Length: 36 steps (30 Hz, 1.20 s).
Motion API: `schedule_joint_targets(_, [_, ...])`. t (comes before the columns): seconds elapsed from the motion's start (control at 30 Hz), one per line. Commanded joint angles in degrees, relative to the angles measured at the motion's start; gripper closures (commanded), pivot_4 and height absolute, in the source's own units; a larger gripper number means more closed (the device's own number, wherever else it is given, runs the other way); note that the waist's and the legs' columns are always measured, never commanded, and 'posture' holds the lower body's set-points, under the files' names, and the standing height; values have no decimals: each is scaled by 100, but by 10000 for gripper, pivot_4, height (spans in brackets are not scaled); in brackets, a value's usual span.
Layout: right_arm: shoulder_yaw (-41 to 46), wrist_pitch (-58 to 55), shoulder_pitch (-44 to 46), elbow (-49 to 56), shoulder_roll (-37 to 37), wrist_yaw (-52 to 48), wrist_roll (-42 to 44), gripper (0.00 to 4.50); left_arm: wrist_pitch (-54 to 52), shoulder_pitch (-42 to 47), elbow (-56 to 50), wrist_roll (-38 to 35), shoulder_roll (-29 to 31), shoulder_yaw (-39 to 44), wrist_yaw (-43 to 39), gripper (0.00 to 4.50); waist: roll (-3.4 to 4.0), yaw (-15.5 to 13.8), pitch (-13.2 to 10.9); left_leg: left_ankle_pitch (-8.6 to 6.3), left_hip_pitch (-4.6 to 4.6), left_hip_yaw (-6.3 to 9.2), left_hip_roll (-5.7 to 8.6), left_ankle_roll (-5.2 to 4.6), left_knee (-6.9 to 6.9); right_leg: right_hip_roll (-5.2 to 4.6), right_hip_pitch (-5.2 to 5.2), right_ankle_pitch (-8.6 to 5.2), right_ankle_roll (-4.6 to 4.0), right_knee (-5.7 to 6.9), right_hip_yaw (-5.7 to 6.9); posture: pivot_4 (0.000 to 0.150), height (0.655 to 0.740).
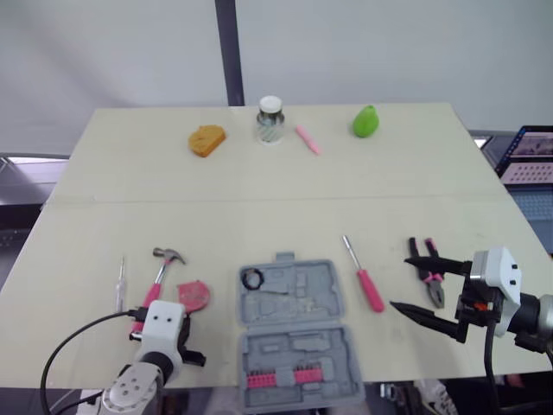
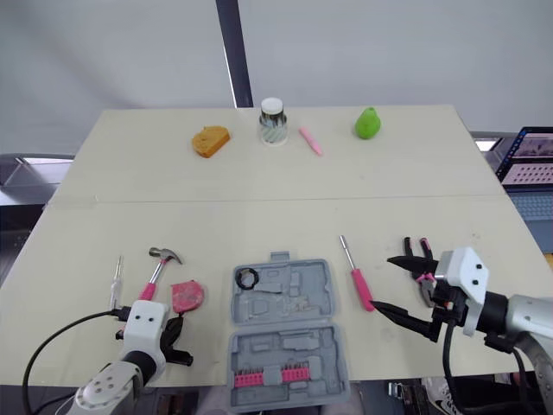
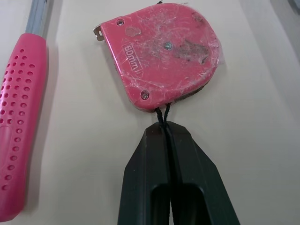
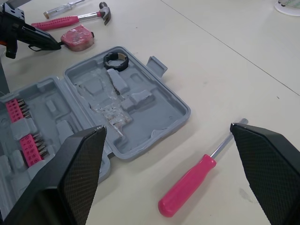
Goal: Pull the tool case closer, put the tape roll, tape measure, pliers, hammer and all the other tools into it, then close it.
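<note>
Tape measure [image 3: 164,51], pink, on worktop [image 1: 259,173] just left of open tool case [image 1: 333,298].
Left gripper [image 3: 165,129] was closed on its black cord; right gripper [image 1: 400,282] stood wide open beside pliers [image 1: 436,290].

The table [image 1: 259,216] bears the tool case [image 1: 302,294], tape measure [image 1: 194,294], hammer [image 1: 162,270], pliers [image 1: 436,290], screwdriver [image 1: 367,284].

The tape measure [image 3: 164,51] cord goes out of sight between the fingers of the left gripper [image 3: 165,129]. One finger of the right gripper [image 1: 400,282] covers part of the pliers [image 1: 437,292].
</note>
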State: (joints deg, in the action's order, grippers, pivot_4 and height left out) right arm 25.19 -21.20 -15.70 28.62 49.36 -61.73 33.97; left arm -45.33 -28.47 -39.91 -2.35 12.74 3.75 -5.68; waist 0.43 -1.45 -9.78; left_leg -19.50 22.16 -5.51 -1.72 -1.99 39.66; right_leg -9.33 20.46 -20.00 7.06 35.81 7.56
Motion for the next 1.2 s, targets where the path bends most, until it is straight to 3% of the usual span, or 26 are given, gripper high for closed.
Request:
schedule_joint_targets(0.03, [41, 119, -22, 24, -28, -67, 34, 0, 2, -336, 566, 25, 56, 69, -85, 44659, 3, 3, 2, -1, 0, 0, 0, 0, 0, -1, 0, 0, 0, 0, 0, 1500, 6950])
schedule_joint_targets(0.37, [-32, 156, -46, 54, -109, -14, 9, 0, 652, -511, 1030, 53, 87, 177, -219, 44659, 47, 11, 29, -2, -6, -6, -1, -1, -4, 0, 0, -1, 0, 0, -2, 1500, 6950])
schedule_joint_targets(1.07, [-126, 185, 32, -24, -77, -19, 5, 0, 608, -617, 858, -206, 69, 350, -411, 44659, 52, 30, 31, -5, -8, -8, -3, 0, -9, 0, 3, -2, -3, -1, -3, 1500, 6950])
schedule_joint_targets(1.17, [-123, 188, 37, -32, -76, -26, 0, 0, 429, -591, 664, -544, 76, 404, -640, 37287, 50, 21, 31, -5, -7, -7, -3, -1, -9, 0, 3, -2, -3, -2, -2, 1500, 6950])
schedule_joint_targets(1.2, [-124, 188, 37, -34, -76, -28, 0, 0, 374, -589, 590, -551, 81, 436, -614, 32727, 50, 13, 30, -5, -7, -7, -2, -1, -9, -1, 3, -2, -3, -2, -2, 1500, 6950])
